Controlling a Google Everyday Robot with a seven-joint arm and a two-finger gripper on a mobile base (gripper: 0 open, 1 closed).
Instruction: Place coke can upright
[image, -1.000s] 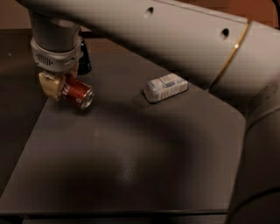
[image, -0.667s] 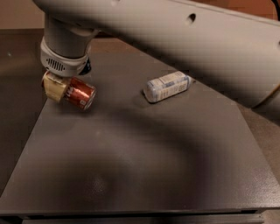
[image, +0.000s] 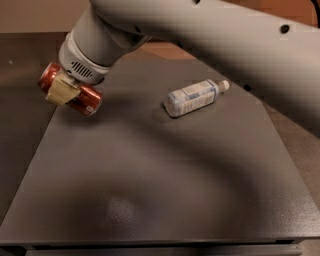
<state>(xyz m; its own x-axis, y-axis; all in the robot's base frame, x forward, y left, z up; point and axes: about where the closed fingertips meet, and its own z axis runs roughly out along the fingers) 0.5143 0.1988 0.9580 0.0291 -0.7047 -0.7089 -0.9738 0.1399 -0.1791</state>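
The red coke can (image: 82, 99) lies tilted on its side in my gripper (image: 64, 90), near the left edge of the dark table (image: 150, 190). The gripper is shut on the can; a tan finger pad (image: 61, 90) wraps across its middle. The can's lower end points right and down, its upper end points left and up. The can seems to be held well above the table top. My big grey arm reaches in from the upper right and hides the far part of the table.
A clear plastic bottle with a white label (image: 194, 97) lies on its side at the table's middle right. The table's left edge (image: 35, 150) runs close to the can, with dark floor beyond it.
The gripper has lifted and turned the can a little, and more of the can's far end now shows to the left of the finger pad. The bottle has not moved.
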